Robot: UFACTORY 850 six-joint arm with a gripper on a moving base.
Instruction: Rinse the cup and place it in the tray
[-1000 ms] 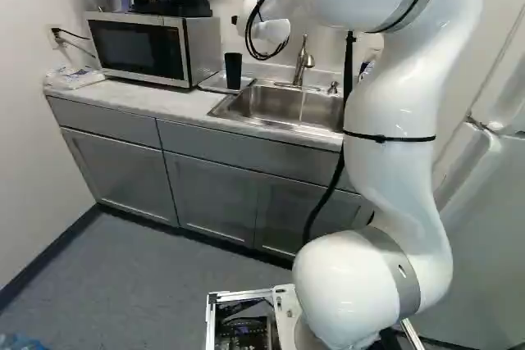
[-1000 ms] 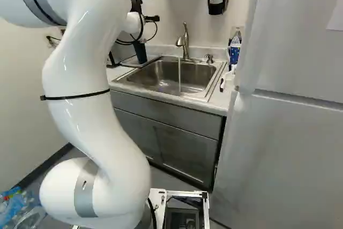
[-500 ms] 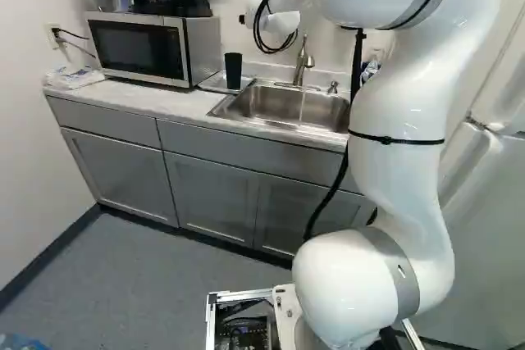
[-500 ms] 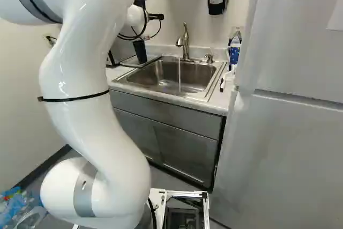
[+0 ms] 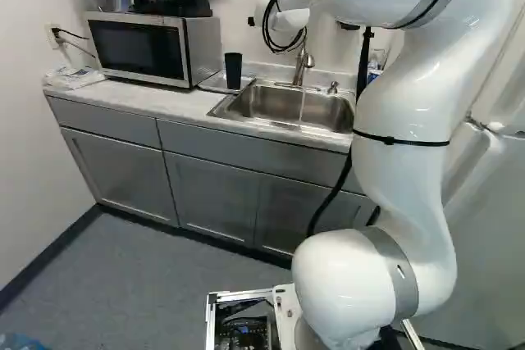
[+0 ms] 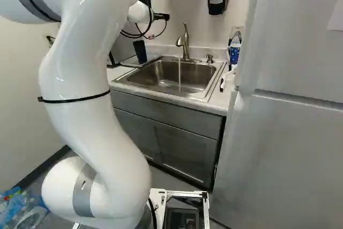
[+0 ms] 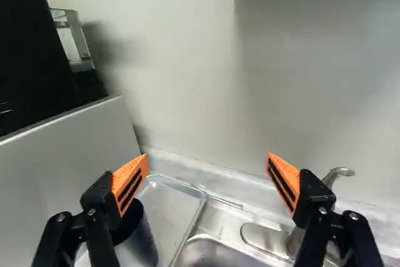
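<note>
"Where do we have our gripper (image 6: 162,16)?"

"We hold it high, near the wall behind the counter (image 5: 131,101). In our wrist view, the gripper (image 7: 207,161) has its two fingers spread wide, with nothing pinched between the orange pads (image 7: 131,181)."

"And our cup?"

"We see the dark cup (image 5: 233,71) standing upright on the tray (image 7: 164,207), between the microwave (image 5: 139,48) and the sink (image 6: 161,79). In the wrist view, one finger overlaps its rim; we cannot tell from that view alone how near they are."

"Do we have water?"

"We do: a thin stream (image 6: 179,73) falls from the faucet (image 6: 185,44) into the sink. The cup is well apart from it, over on the tray."

"What else do we see?"

"A refrigerator (image 6: 284,148), just beyond the counter's end."
</note>
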